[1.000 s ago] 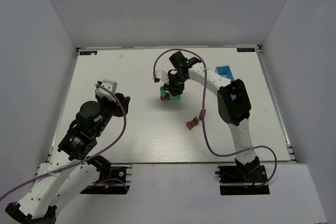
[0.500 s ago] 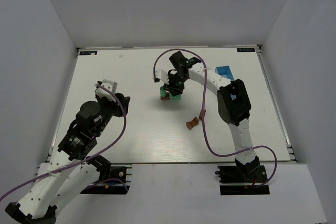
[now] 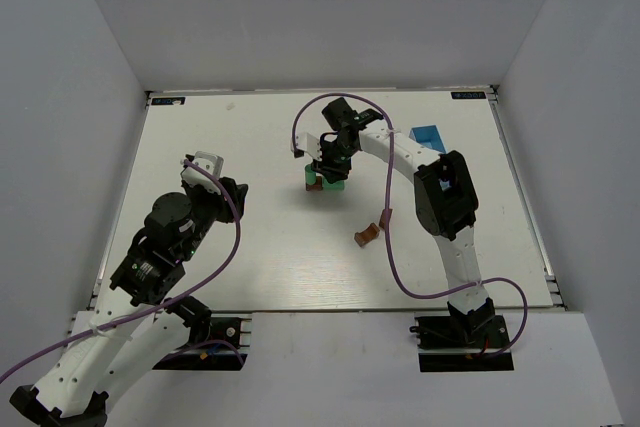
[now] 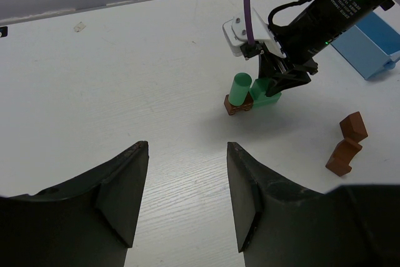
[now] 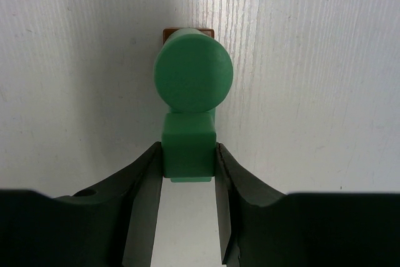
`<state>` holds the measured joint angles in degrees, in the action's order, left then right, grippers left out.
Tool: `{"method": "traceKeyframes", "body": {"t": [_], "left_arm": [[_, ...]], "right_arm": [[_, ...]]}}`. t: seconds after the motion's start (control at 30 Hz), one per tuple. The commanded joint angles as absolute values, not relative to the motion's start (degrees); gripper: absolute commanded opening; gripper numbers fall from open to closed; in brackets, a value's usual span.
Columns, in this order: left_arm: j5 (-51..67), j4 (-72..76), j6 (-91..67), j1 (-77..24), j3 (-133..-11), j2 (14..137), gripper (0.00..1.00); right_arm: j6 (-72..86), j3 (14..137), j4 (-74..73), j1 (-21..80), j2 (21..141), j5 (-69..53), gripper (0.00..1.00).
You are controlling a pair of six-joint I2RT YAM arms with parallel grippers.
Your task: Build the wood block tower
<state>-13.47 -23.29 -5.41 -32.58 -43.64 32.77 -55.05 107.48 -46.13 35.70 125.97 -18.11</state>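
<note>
A: Where is the tower, and what is held?

B: The tower point(image 4: 240, 95) is found mid-table point(image 4: 125, 79), well apart from two loose brown blocks point(image 4: 347, 144). A green block point(image 5: 187, 151) is clamped between the right fingers point(image 5: 142, 186), just beside a green cylinder point(image 5: 193, 77) standing on a brown block point(image 4: 232, 105). The left fingers point(image 4: 119, 186) are spread, with nothing between them.

A: How should the pieces be handled?

B: They are judged light, stiff and smooth, so slipping is possible. The flat side faces are best gripped. Release should be made gently, since the cylinder could be toppled by a nudge.
</note>
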Motion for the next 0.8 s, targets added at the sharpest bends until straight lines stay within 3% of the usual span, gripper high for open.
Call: {"method": "traceKeyframes", "body": {"t": [0.0, 0.77], "left_arm": [[-12.83, -22.41, -5.36, -32.26, -43.42, 32.26, 0.63], [-12.83, -22.41, -5.36, -32.26, -43.42, 32.26, 0.63]], "right_arm": [[-56.43, 108.90, -46.41, 36.03, 126.12, -18.19, 0.33], [-58.62, 109.16, -48.08, 36.03, 126.04, -19.16, 0.37]]}}
